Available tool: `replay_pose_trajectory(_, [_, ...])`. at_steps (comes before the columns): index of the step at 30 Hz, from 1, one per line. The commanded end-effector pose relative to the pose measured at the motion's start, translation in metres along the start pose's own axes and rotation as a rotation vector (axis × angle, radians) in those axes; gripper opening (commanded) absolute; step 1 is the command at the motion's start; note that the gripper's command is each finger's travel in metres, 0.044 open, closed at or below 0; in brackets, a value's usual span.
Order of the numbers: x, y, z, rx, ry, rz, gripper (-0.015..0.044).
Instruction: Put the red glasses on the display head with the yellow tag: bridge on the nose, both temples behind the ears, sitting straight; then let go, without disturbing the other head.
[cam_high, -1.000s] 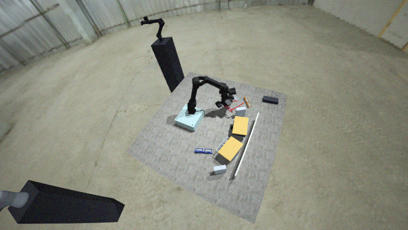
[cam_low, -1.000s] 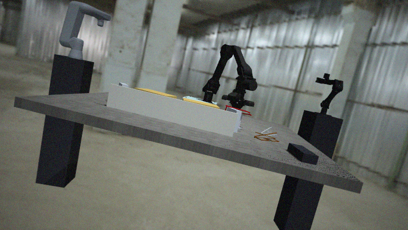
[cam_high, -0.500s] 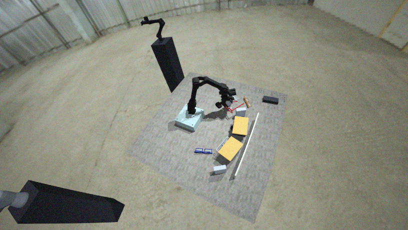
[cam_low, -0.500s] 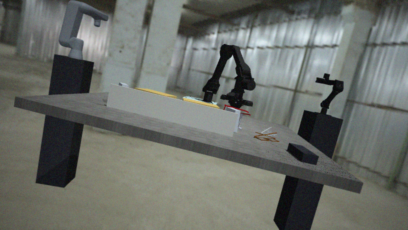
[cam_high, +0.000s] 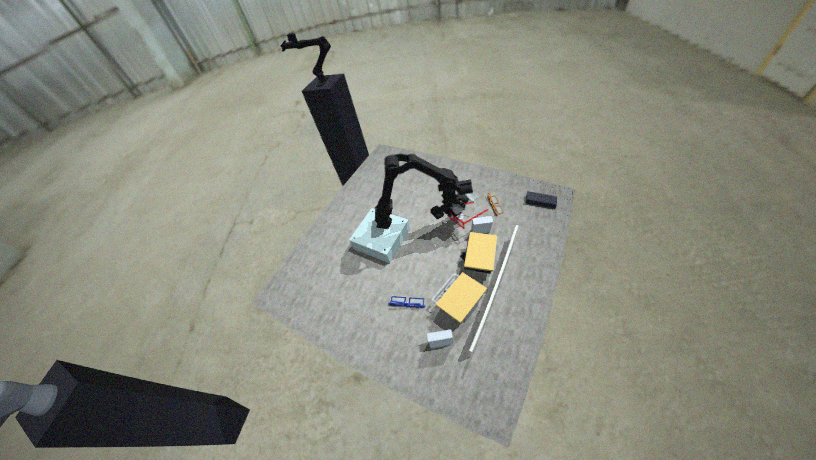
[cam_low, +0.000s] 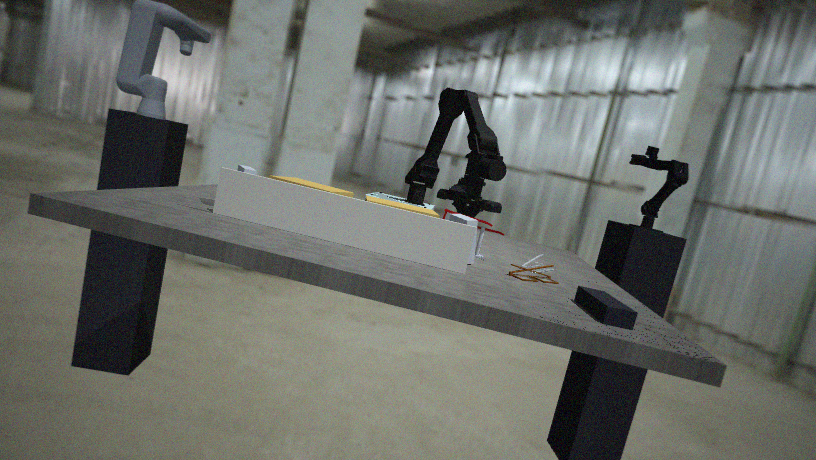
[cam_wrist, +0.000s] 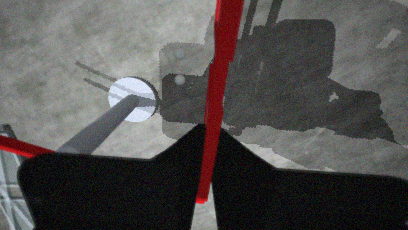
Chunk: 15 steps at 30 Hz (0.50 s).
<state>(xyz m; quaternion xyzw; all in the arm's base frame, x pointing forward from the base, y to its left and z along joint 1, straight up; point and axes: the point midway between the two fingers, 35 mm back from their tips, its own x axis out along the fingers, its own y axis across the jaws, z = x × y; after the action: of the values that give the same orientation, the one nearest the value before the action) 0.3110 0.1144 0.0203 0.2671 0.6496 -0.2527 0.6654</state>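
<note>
My gripper (cam_high: 449, 213) (cam_low: 468, 213) (cam_wrist: 207, 131) is shut on the red glasses (cam_high: 475, 217) (cam_low: 494, 231) (cam_wrist: 215, 100), holding them above the table. In the wrist view one red bar runs up between the fingertips, and another red part shows at the left edge. In the top view the glasses are just left of a pale block. A grey post (cam_wrist: 102, 122) with a round white base (cam_wrist: 131, 87) stands below and left of the fingers in the wrist view. I cannot make out either display head or the yellow tag.
Two yellow boards (cam_high: 481, 251) (cam_high: 460, 297) stand before a long white panel (cam_high: 494, 288) (cam_low: 342, 228). Pale blocks (cam_high: 482, 224) (cam_high: 439, 338) stand at the ends. Orange glasses (cam_high: 494, 204), blue glasses (cam_high: 406, 301) and a dark block (cam_high: 541, 200) (cam_low: 605, 307) lie on the table.
</note>
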Motion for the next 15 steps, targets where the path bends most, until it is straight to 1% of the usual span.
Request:
replay_pose_trajectory(1, [0.0,-0.002,0.004,-0.003,0.0,-0.001,0.0])
replay_pose_trajectory(15, [0.0,-0.006,0.015,-0.003,-0.001,-0.002,0.0])
